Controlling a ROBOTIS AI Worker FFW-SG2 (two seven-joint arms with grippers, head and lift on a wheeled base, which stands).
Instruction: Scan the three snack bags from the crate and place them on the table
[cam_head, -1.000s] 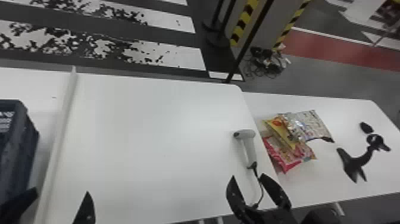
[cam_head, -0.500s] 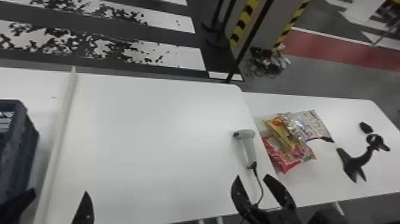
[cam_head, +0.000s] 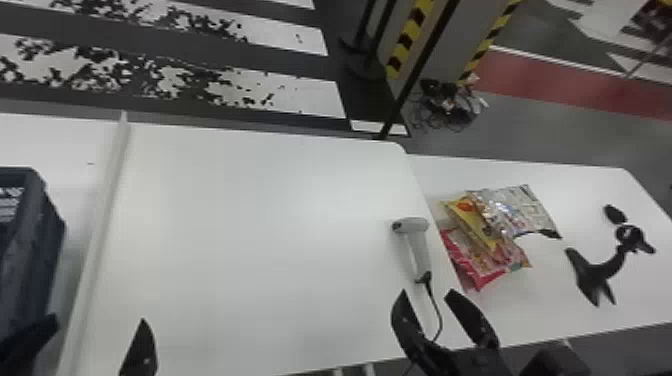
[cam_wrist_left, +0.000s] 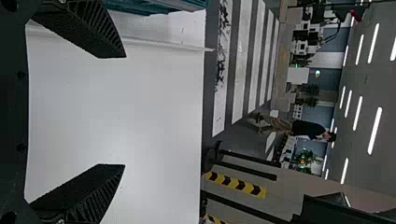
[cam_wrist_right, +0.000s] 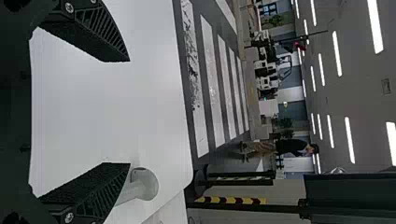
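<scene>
L hand (cam_head: 99, 320) & R hand (cam_head: 426, 291), both unclenched, empty; 3 snack bags (cam_head: 520, 212) R of 1 scanner (cam_head: 419, 250).

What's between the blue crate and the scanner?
In the head view, from the crate towards the scanner: a long white strip, then a bare stretch of white tabletop.

Grey floor (cam_head: 530, 125) with white stripes (cam_head: 280, 95), red strip (cam_head: 565, 87), yellow-black column markings (cam_head: 411, 37), bright ceiling lights (cam_wrist_left: 374, 130)
</scene>
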